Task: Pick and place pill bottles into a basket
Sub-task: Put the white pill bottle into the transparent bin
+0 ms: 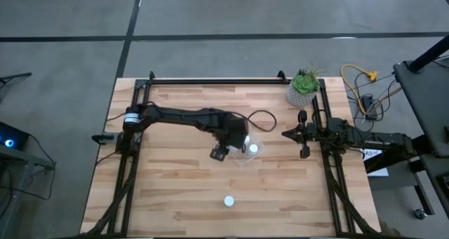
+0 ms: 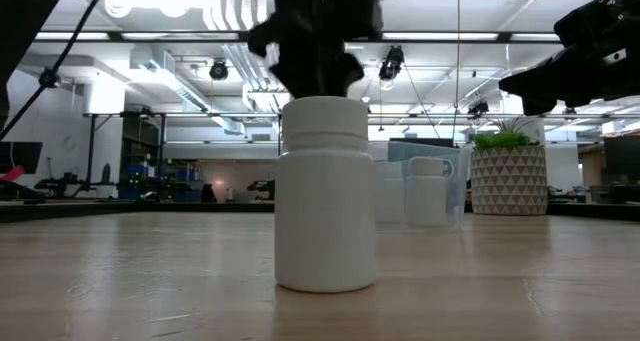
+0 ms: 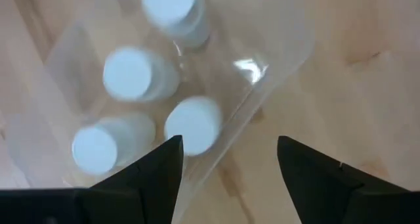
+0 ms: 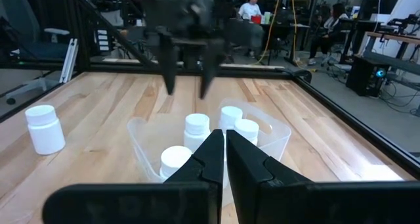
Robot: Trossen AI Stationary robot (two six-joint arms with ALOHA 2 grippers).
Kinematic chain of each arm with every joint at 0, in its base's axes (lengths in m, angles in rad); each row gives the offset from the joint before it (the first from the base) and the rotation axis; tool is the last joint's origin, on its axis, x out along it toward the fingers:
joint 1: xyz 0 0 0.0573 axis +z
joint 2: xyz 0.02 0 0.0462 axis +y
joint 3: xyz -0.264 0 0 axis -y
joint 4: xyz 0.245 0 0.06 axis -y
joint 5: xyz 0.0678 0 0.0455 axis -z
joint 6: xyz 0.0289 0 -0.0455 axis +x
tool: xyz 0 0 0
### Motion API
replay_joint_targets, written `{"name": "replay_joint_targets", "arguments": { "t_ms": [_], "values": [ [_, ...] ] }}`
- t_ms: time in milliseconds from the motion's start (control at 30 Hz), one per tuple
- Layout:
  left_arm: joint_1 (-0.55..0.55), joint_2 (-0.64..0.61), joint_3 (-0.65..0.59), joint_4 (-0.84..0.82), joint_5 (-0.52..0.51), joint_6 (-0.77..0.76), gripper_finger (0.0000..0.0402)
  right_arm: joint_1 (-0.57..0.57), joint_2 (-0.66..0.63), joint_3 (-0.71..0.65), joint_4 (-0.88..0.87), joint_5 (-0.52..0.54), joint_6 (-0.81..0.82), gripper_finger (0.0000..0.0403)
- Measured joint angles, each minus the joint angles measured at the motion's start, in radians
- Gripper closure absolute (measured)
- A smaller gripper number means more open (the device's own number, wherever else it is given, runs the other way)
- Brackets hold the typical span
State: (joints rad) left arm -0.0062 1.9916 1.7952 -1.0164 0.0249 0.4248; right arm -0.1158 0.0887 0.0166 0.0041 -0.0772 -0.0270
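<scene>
The clear basket [image 1: 249, 153] stands at mid-table and holds several white pill bottles [image 3: 131, 73], all upright; it also shows in the right wrist view [image 4: 272, 135]. One more white pill bottle [image 1: 229, 201] stands upright on its base alone near the table's front edge, large in the low view [image 2: 325, 196]. My left gripper [image 3: 226, 165] hangs open and empty just above the basket's near-left side, fingers pointing down [image 4: 187, 60]. My right gripper [image 4: 223, 152] is shut and empty, to the right of the basket [image 1: 286, 134].
A pale patterned pot with a green plant [image 1: 303, 90] stands at the table's far right corner. Black frame rails [image 1: 210, 81] run along the table's left, right and far sides. Bare wood lies between the basket and the lone bottle.
</scene>
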Motion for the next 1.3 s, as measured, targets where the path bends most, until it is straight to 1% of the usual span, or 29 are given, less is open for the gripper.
{"name": "replay_joint_targets", "arguments": {
  "t_ms": [333, 567, 733, 1000, 1167, 1300],
  "values": [
    [-0.173, -0.014, 0.075, -0.003, -0.003, -0.003, 0.0173, 0.000, 0.000, 0.000, 0.000, 0.000, -0.001, 0.0394],
    [-0.279, -0.014, 0.072, 0.014, -0.001, -0.089, 0.0173, 0.000, 0.000, 0.000, 0.000, 0.000, 0.000, 0.0394],
    [-0.330, -0.014, 0.061, 0.063, -0.001, -0.158, 0.0173, 0.000, 0.000, 0.000, 0.000, 0.000, 0.000, 0.0394],
    [-0.402, -0.009, 0.042, 0.181, -0.001, -0.183, 0.0173, 0.000, 0.000, 0.000, 0.000, 0.000, -0.001, 0.0394],
    [-0.421, -0.007, 0.029, 0.227, -0.001, -0.209, 0.0173, 0.000, 0.000, 0.000, 0.000, 0.000, 0.000, 0.0394],
    [-0.421, 0.023, 0.031, 0.256, 0.001, -0.212, 0.0173, 0.000, 0.000, 0.000, 0.000, 0.000, 0.000, 0.0394]
  ]
}}
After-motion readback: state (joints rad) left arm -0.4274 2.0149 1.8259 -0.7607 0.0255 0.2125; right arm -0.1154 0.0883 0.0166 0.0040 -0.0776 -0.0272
